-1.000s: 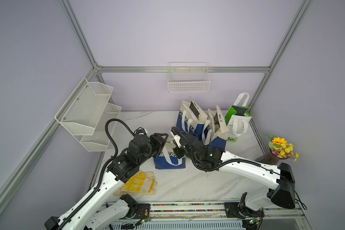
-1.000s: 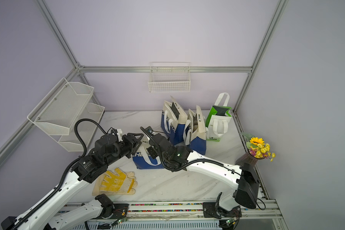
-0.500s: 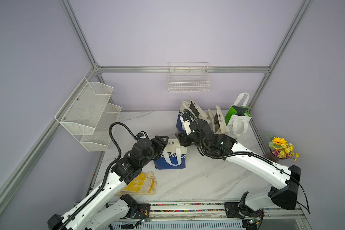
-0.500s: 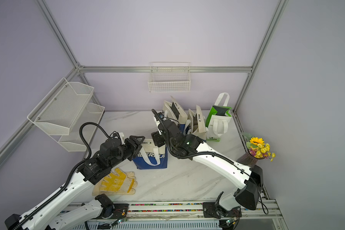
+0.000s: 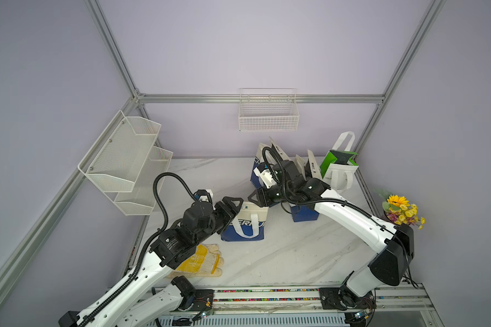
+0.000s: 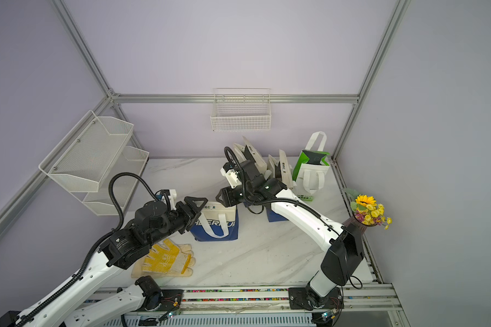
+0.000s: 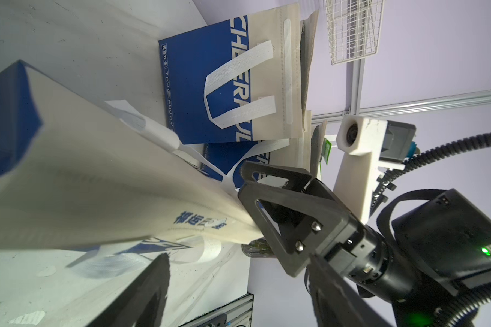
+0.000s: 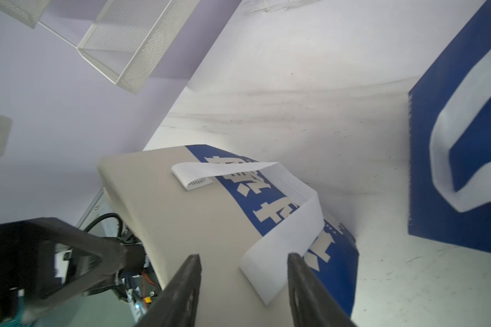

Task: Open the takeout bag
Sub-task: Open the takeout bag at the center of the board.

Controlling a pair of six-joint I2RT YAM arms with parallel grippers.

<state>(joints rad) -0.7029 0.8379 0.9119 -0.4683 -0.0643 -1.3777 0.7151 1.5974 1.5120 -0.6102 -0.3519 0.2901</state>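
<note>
The left pincer (image 5: 234, 210) is spread wide and straddles the upper left edge of the takeout bag (image 5: 250, 225). The bag stands upright in the middle of the bench (image 5: 289, 254), blue below and cream above, its front handle hanging down. At its upper right corner the right pincer (image 8: 241, 259) is also spread, with the cream panel showing between its jaws and nothing pinched. The bag's top looks pressed flat, so I judge the opening barely begun. Both sides need to be gripped and pulled apart.

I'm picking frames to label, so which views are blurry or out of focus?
Both top views: sharp, evenly lit. Left wrist: the near takeout bag is soft, the blue bag behind crisp. Right wrist: the left gripper's finger smeared, the bag's lettering readable.
</note>
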